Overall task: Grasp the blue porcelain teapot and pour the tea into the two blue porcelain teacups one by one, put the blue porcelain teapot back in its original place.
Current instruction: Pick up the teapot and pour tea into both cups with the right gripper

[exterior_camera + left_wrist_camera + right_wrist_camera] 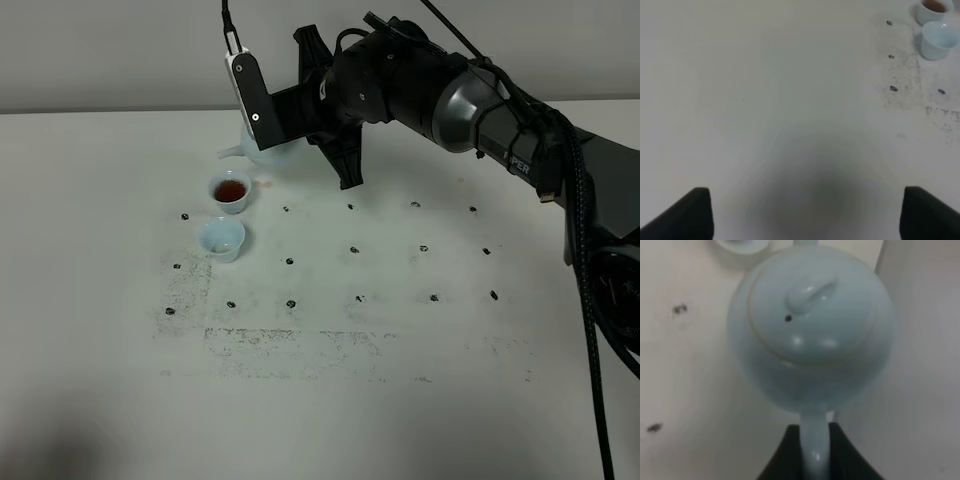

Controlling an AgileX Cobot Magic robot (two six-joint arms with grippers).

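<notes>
Gripping the loop handle point(814, 426) of the blue porcelain teapot point(810, 370), my right gripper point(815, 452) is clamped tight on it. The pot is pale, glossy and round-bodied with its knobbed lid point(810, 315) seated, and it sits or hangs (I cannot tell which) over the table point(400, 400), just behind the teacups. The far teacup point(230, 191) holds dark tea and the near teacup point(222, 239) looks empty, while my left gripper point(807, 215) stands wide apart, holding nothing.

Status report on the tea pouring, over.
Right gripper shut on teapot handle. Left gripper open, idle. Far teacup filled, near teacup shows no tea. Nothing in the way.
</notes>
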